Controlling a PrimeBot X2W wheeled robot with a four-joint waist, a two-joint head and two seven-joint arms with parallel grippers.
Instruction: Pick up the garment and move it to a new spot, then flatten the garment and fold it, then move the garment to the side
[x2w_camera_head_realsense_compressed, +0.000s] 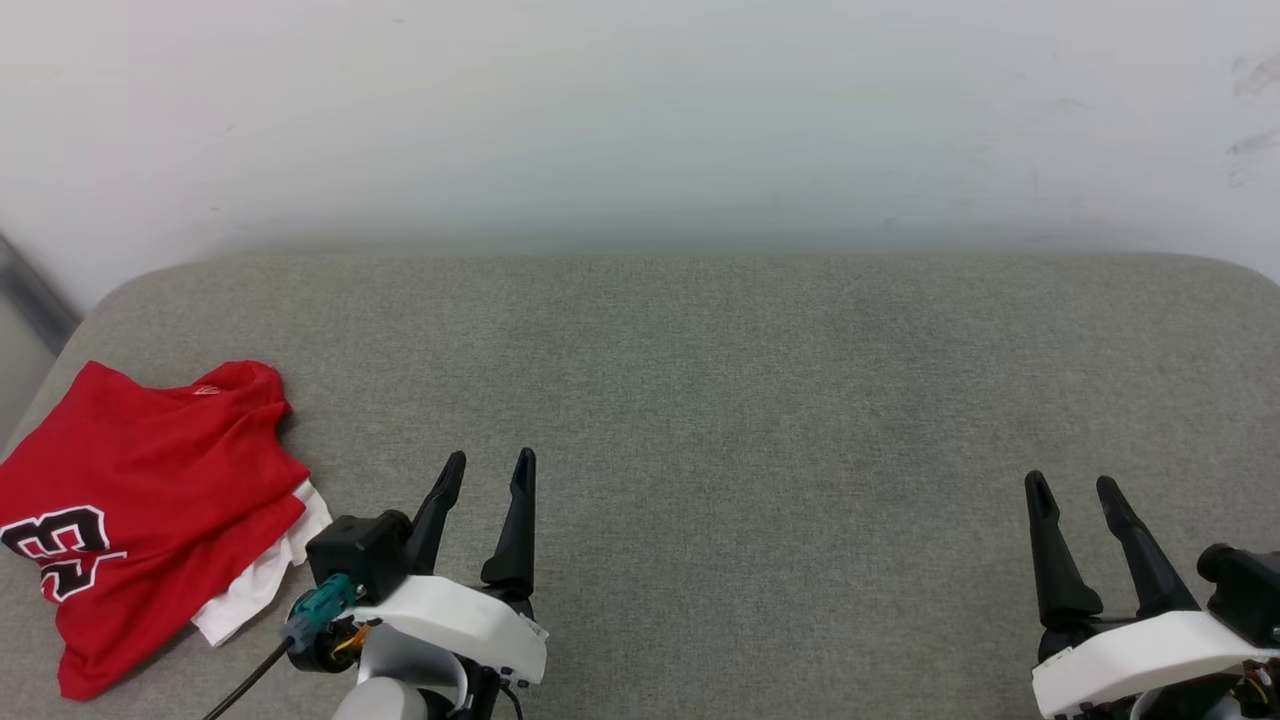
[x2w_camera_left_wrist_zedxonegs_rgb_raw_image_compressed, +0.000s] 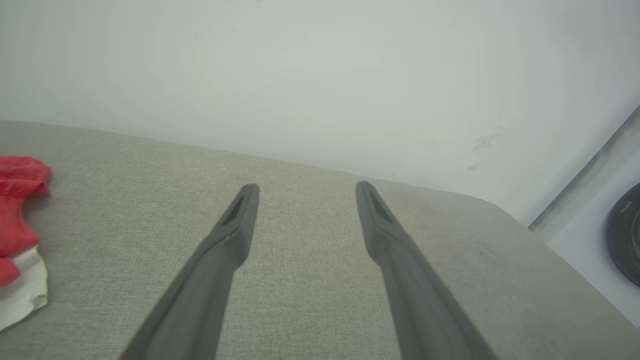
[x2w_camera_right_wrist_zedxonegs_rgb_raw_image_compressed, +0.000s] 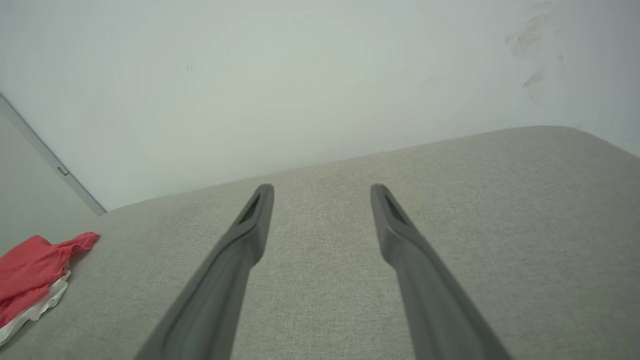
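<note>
The garment is lying at nine o'clock on the cushion; the left gripper and right gripper are gaping, empty. Soft and light, it is probably wanting a pinch on its rumpled three-o'clock edge.

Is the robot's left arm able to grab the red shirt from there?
Probably yes. The left pincer is open, and the red shirt lies close by on its left on the grey cushion, with nothing between them.

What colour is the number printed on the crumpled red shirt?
Black with a white outline; the red jersey shirt shows best in the head view.
</note>
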